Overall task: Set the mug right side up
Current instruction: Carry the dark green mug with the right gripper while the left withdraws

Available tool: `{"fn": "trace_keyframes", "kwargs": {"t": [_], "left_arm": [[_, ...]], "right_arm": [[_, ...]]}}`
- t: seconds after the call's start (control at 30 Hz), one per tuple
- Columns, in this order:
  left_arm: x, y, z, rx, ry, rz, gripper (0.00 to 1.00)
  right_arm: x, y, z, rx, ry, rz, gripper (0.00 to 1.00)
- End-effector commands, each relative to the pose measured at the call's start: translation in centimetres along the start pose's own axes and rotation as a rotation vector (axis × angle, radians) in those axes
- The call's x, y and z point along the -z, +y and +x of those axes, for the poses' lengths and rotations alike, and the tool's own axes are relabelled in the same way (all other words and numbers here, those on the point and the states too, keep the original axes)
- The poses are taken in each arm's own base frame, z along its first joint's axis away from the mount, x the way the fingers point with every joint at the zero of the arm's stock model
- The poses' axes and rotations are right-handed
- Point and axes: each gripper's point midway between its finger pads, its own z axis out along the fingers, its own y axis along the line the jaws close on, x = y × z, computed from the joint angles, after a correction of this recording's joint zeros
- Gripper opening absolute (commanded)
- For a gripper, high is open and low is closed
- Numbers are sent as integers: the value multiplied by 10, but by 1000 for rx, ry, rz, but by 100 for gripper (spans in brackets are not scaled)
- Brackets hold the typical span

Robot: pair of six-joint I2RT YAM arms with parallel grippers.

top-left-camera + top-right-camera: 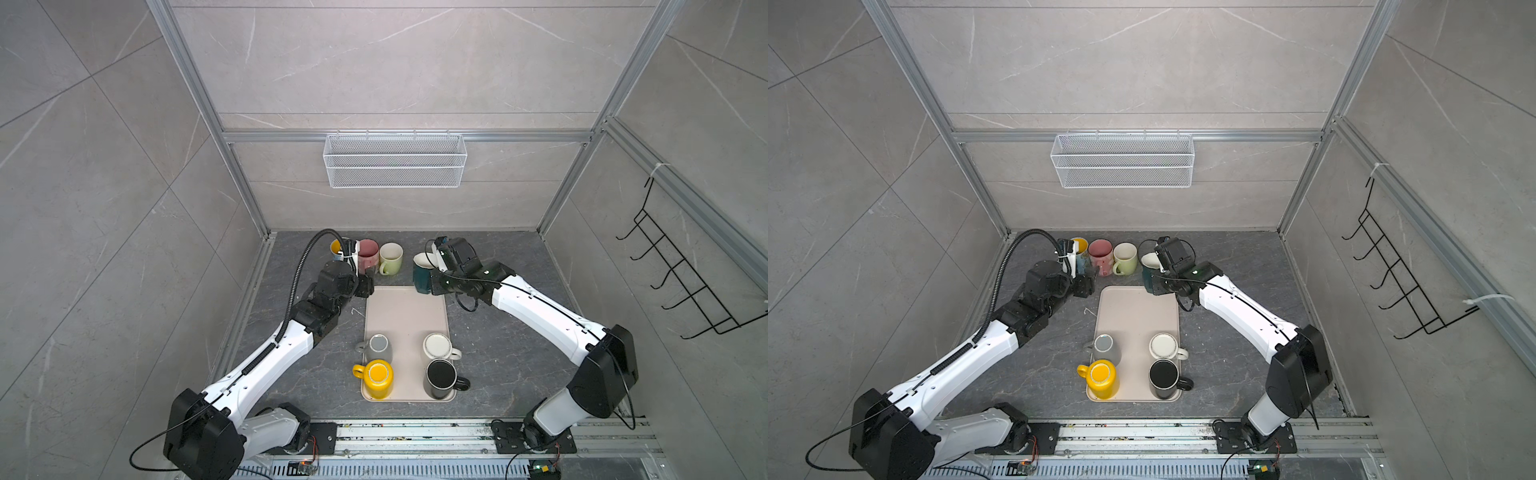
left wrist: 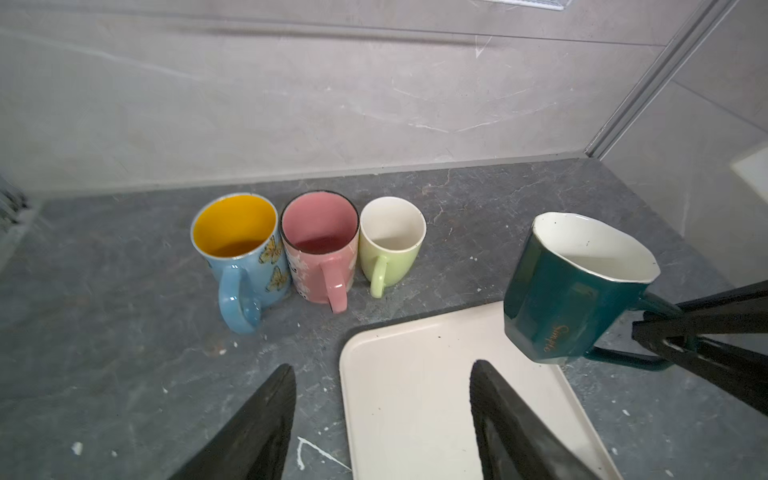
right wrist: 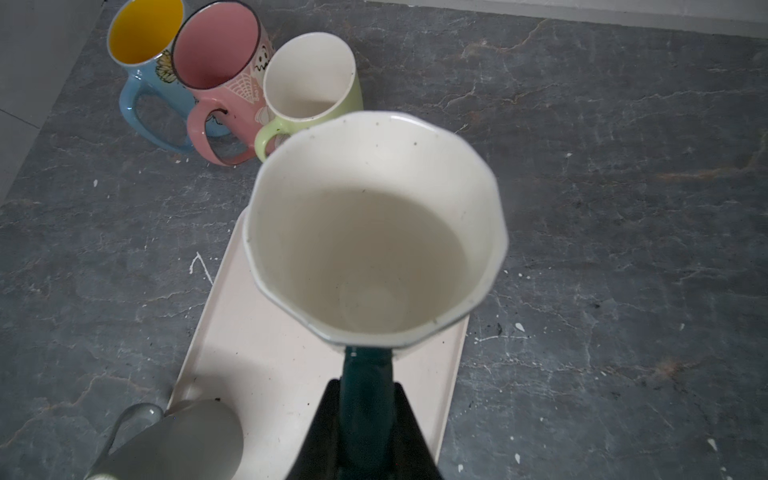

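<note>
Dark marbled desk [image 1: 498, 332]. Beige tray [image 1: 405, 316] lies mid-desk, long side running 12 to 6 o'clock.

Right hand [image 3: 365, 390] is clamped narrow on the handle [image 3: 365, 361] of the teal mug [image 2: 573, 291]. Left hand [image 2: 382, 365] is spread wide and holds nothing, low by the tray's 11 o'clock corner.

Teal mug is at the tray's 1 o'clock corner, over the rim; can't tell if its base touches. Mouth points up, long axis near vertical and tipped a bit. Handle points about 4 o'clock, into the right hand. Look: glossy dark teal outside, cream inside, faceted rim, gold script on the side.

Blue mug [image 2: 249, 266], pink mug [image 2: 320, 257] and green mug [image 2: 390, 253] stand upright in a row at 11–12 o'clock behind the tray, handles toward 6. Grey mug [image 1: 379, 347], yellow mug [image 1: 377, 376], white mug [image 1: 437, 347] and black mug [image 1: 440, 376] are at the tray's 6 o'clock end.
</note>
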Motion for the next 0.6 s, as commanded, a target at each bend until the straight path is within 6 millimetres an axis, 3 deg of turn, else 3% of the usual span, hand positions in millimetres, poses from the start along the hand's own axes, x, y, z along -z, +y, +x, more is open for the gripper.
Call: {"fn": "trace_keyframes", "kwargs": {"t": [0.0,0.27,0.57], "left_arm": [[1,-16,-3,160,14,133,68],[-9,13,-1,400,31,202,67],[-11,27,3,451,35,209,67]], "right_arm": [[9,10,-56,-26,-190,-7,0],[-27,10,-65,-37,-201,26,0],[-57,6,-68,-61,-222,71,0]]}}
